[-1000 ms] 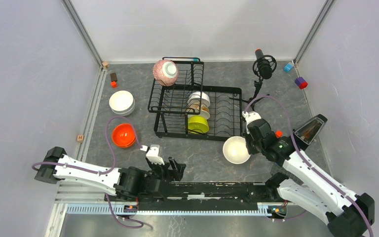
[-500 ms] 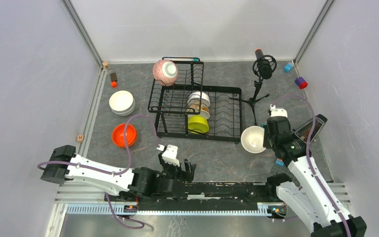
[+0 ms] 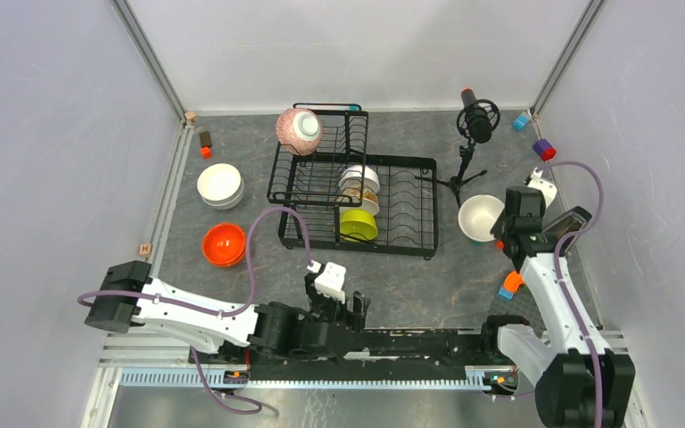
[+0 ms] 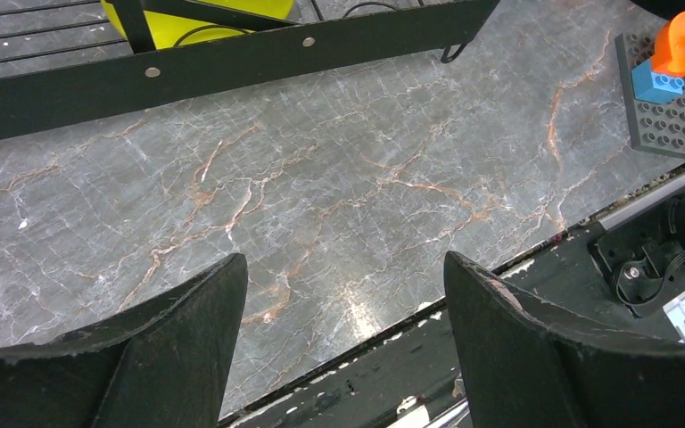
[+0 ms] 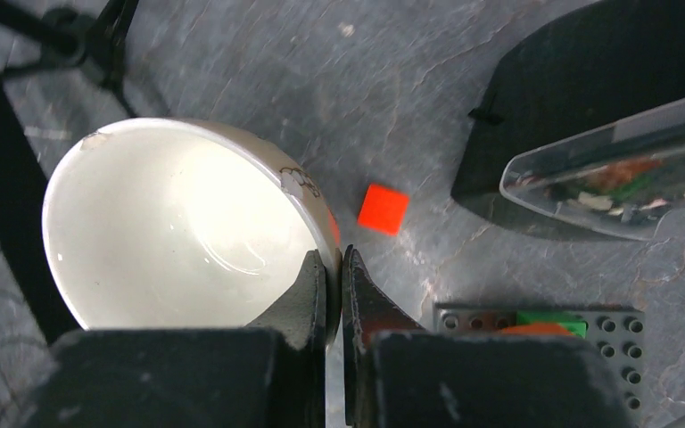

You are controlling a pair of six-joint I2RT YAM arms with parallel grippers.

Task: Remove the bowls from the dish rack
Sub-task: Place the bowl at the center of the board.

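Marbled table [image 3: 392, 276]; right claw [image 5: 340, 267] pinches white bowl [image 5: 178, 223] rim.

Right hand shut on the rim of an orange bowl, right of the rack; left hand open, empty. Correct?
No: the bowl in the right hand is white, not orange. The right wrist view shows its rim pinched. It is right of the dish rack, and the left hand is open and empty.
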